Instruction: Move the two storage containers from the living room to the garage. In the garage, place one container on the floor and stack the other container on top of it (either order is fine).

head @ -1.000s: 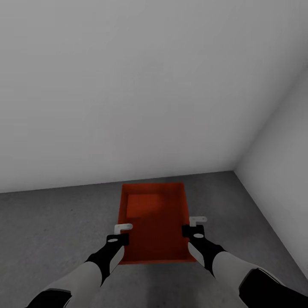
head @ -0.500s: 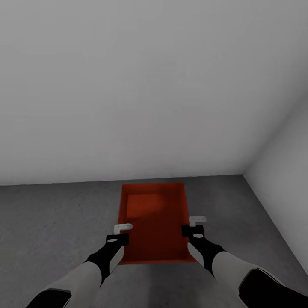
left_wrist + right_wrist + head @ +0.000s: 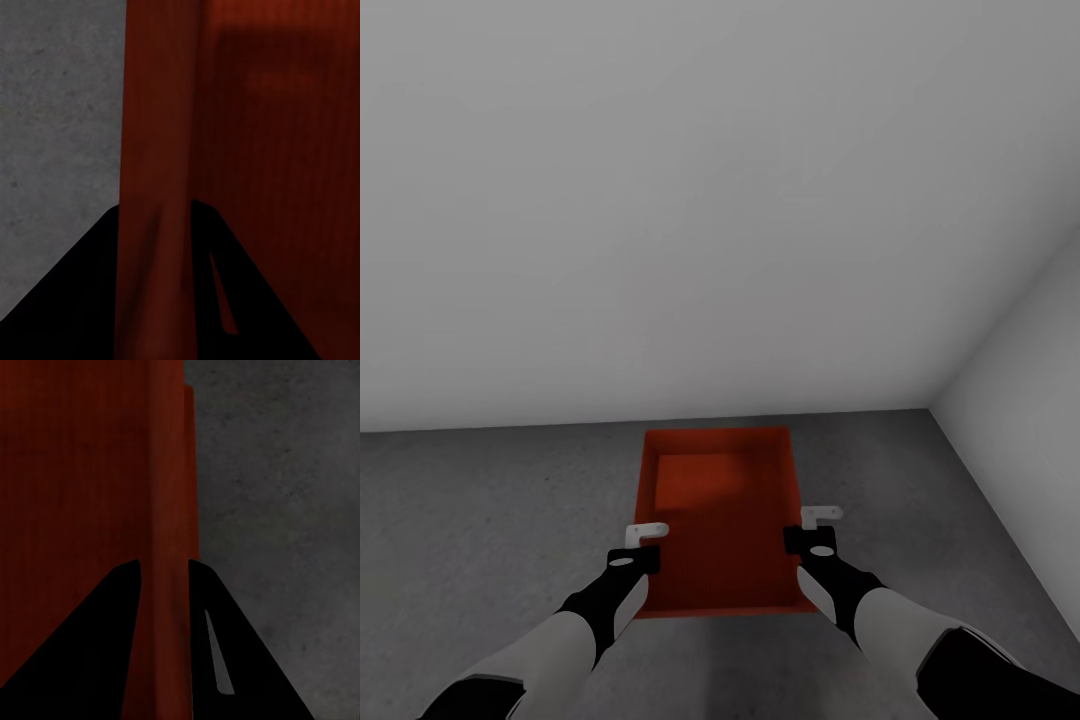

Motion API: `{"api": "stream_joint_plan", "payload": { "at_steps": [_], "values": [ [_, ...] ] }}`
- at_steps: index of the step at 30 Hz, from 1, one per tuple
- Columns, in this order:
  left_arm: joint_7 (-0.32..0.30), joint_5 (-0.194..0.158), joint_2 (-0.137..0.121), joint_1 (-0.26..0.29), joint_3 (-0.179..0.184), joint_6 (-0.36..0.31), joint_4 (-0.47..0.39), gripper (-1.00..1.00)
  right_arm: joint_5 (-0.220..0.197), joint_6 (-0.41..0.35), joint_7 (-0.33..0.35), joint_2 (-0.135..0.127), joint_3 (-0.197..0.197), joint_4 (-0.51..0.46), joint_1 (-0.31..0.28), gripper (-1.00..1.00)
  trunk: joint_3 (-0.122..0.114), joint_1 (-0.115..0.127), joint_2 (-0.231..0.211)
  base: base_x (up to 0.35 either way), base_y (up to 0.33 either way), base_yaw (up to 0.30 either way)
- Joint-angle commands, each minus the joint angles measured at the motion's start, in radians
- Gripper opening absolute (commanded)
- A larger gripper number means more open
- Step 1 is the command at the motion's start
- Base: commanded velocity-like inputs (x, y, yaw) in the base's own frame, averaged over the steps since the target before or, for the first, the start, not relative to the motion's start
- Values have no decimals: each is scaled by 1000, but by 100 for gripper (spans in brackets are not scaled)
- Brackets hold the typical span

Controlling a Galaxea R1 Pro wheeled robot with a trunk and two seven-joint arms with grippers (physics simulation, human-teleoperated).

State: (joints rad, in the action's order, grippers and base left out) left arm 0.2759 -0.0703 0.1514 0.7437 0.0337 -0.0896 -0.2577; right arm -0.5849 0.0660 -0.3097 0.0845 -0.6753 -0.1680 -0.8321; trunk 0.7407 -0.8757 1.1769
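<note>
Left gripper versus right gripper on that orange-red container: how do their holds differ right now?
The left gripper clamps the left long wall of the orange-red open rectangular storage container; the right gripper clamps the opposite, right wall. In the head view the right gripper sits slightly farther along its wall than the left. Both have one finger inside and one outside the thin wall, and both wrist views show dark grey concrete floor beside the box.

An orange-red storage container (image 3: 720, 520), open-topped and thin-walled, sits level with its long axis running toward twelve o'clock, over the dark grey concrete floor (image 3: 480, 510) of the garage near the corner of two pale walls. A paler rectangular patch shows inside its far half. Its side walls at nine and three o'clock are pinched between jaws.
</note>
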Motion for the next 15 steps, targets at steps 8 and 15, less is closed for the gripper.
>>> {"api": "stream_joint_plan", "payload": {
  "at_steps": [8, 15],
  "values": [
    [51, 14, -1, 0, -12, -7, -5, -100, -13, 8, -8, -12, 14, 65, -1, -100, 1, 0, 0, 0, 0, 0],
    [51, 14, -1, 0, -12, -7, -5, -100, -13, 8, -8, -12, 14, 65, -1, -100, 1, 0, 0, 0, 0, 0]
  ]
}}
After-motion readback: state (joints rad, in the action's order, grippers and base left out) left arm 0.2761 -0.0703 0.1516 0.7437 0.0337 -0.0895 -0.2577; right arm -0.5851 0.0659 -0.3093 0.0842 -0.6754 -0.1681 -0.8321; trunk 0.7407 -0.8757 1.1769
